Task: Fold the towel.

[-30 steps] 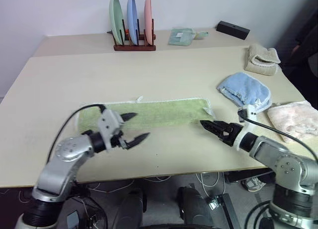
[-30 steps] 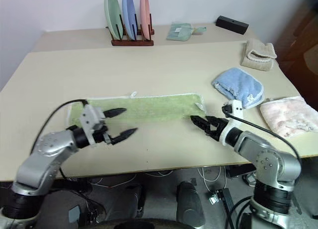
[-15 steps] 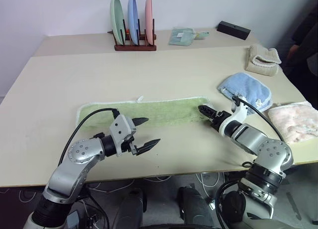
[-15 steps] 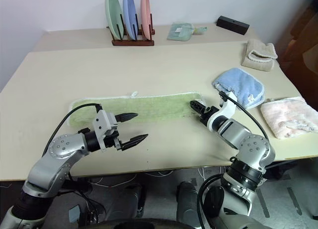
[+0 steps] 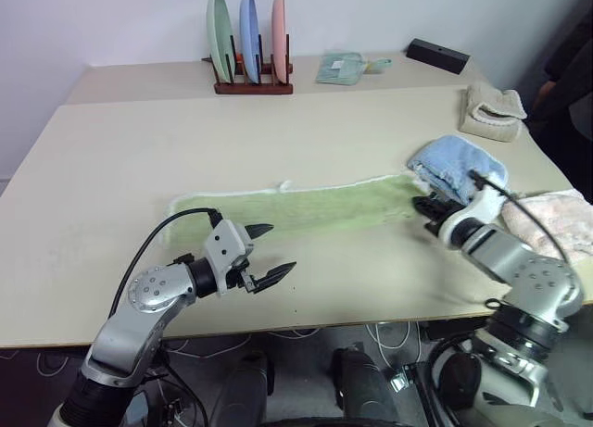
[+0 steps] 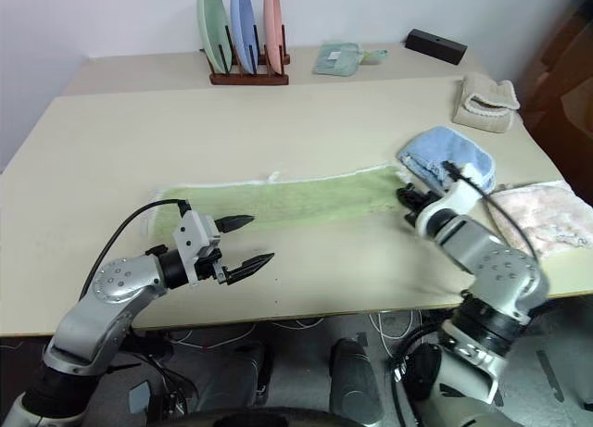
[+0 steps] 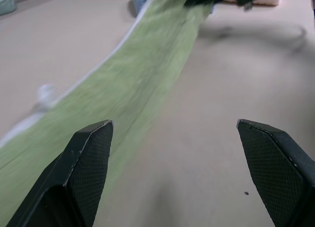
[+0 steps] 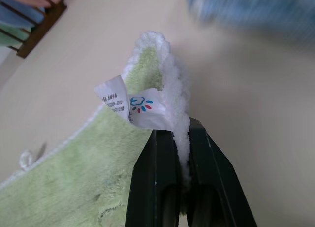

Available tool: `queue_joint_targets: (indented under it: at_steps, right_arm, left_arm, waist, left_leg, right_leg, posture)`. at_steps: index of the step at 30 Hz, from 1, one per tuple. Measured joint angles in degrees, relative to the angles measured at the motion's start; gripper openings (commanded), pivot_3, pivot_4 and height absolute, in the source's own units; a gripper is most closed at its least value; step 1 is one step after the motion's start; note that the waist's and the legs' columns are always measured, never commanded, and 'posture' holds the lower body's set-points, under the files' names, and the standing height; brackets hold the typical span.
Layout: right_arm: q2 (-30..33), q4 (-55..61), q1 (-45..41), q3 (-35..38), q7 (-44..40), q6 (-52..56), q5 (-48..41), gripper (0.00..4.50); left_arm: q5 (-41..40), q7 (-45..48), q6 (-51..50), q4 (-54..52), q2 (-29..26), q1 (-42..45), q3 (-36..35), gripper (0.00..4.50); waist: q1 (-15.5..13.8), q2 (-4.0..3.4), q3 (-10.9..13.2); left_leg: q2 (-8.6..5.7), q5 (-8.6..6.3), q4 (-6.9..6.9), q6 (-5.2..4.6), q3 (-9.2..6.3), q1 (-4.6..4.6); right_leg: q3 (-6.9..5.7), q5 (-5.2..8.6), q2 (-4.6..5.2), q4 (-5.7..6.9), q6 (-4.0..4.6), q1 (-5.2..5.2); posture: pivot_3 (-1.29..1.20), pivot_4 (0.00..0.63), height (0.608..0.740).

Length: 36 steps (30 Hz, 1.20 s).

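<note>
Moved: towel (image 5: 306,207) dragged rightward | axis: left-right | right fingers (image 8: 179,138) pinch its corner | left fingers (image 5: 269,253) spread

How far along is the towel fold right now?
Done: the towel lies as one long strip on the table. In hand: the right gripper is clamped on its white-edged end by the label. Left: the left gripper hovers open beside the strip, and no end-to-end fold shows.

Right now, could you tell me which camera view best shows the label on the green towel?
The right wrist view: the white label, with its small coloured print, sits right above the right gripper, shut on the towel edge. The head views show the whole towel, its label too small to make out. The left wrist view shows blurred green cloth.
</note>
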State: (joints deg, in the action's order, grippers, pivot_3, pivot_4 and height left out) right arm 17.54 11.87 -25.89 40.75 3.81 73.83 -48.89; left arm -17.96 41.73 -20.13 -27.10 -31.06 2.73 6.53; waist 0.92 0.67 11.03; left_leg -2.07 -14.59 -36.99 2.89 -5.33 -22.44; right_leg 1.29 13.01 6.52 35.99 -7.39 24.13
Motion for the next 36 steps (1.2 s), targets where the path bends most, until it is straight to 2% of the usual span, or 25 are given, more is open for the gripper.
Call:
queue_joint_targets:
  at_steps: [4,6,8,12,17,20,27,30,34,36]
  right_arm:
    - [11.2,3.4,0.9,-4.9,-7.5,-0.1,-0.8,0.06]
    - [13.9,5.5,0.8,-8.9,-10.8,-0.9,-0.8,0.06]
    - [15.1,7.8,0.7,-14.6,-13.9,-1.8,-0.7,0.06]
    - [15.0,10.7,-0.6,-30.5,-19.5,-5.7,3.0,0.06]
    - [12.1,6.9,-1.9,-46.4,-22.4,-13.0,12.2,0.06]
    - [11.2,2.7,-1.8,-50.3,-23.5,-16.5,16.8,0.06]
    - [11.4,1.9,-1.4,-51.2,-27.6,-19.7,20.1,0.06]
    - [12.4,3.5,0.0,-50.5,-30.2,-19.7,19.5,0.91]
    - [16.7,8.9,3.5,-47.1,-35.6,-21.9,18.1,2.86]
    - [18.3,11.1,4.6,-44.4,-37.5,-23.5,17.6,2.86]
  left_arm:
    - [0.0,0.7,0.7,1.2,-0.1,1.0,-0.1,4.14]
    - [0.0,0.8,0.7,2.0,-0.2,1.7,-0.2,4.14]
    - [0.0,0.9,0.8,2.3,-0.2,2.1,-0.4,4.14]
    - [-0.1,0.6,0.8,2.2,-0.2,2.1,-0.7,4.14]
    - [0.0,-0.9,0.4,1.4,0.8,1.3,-0.6,4.14]
    - [0.0,-2.1,-0.2,-0.1,1.4,0.4,-0.5,4.14]
    - [0.0,-3.4,-1.0,-1.4,1.4,-0.5,-0.5,4.14]
    - [0.1,-3.5,-1.1,-1.4,1.4,-0.7,-0.3,4.14]
    - [0.0,-3.9,-2.2,-1.4,1.5,-1.0,-0.3,4.14]
    - [-0.2,-4.5,-2.9,-1.4,1.9,-1.0,-0.6,4.14]
  waist:
    - [0.3,-0.03,0.0]
    - [0.5,0.0,0.0]
    - [0.6,0.0,0.0]
    - [0.3,0.0,0.0]
    - [-0.2,0.04,0.0]
    - [-0.2,0.04,0.0]
    - [-0.1,0.04,0.0]
    - [-0.2,0.04,0.0]
    - [-0.2,0.05,0.0]
    - [-0.2,0.05,0.0]
  left_leg:
    - [0.04,-0.06,0.01,-0.1,0.04,0.03]
    - [0.08,-0.1,0.0,-0.18,0.05,0.05]
    - [0.08,-0.11,0.0,-0.19,0.06,0.04]
    - [0.08,-0.11,-0.01,-0.19,0.06,0.02]
    - [0.04,-0.11,-0.04,-0.19,0.05,-0.06]
    - [0.02,-0.11,-0.03,-0.19,0.05,-0.09]
    - [0.03,-0.11,-0.01,-0.19,0.05,-0.08]
    - [0.03,-0.11,-0.01,-0.19,0.05,-0.09]
    - [0.03,-0.12,-0.01,-0.2,0.05,-0.11]
    - [0.03,-0.12,-0.01,-0.2,0.05,-0.1]
  right_leg:
    - [0.0,0.04,-0.02,-0.01,0.04,0.0]
    - [0.0,0.03,-0.07,-0.01,0.02,0.0]
    - [0.0,0.02,-0.07,-0.02,0.0,0.0]
    - [0.0,-0.01,-0.07,-0.06,-0.08,0.0]
    - [0.0,-0.02,-0.03,-0.21,-0.07,-0.01]
    - [0.01,-0.04,-0.02,-0.3,-0.07,-0.01]
    - [0.0,-0.03,-0.02,-0.31,-0.07,-0.01]
    - [0.0,-0.03,-0.02,-0.32,-0.06,-0.02]
    - [0.0,-0.03,-0.02,-0.42,-0.06,-0.04]
    - [0.0,-0.03,-0.02,-0.42,-0.07,-0.06]
  posture:
    - [0.0,0.15,0.74]
    - [0.0,0.15,0.74]
    - [0.0,0.15,0.74]
    - [0.0,0.15,0.74]
    - [0.0,0.15,0.74]
    - [0.0,0.15,0.74]
    - [0.0,0.15,0.74]
    - [0.0,0.15,0.74]
    - [0.0,0.15,0.74]
    - [0.0,0.15,0.74]
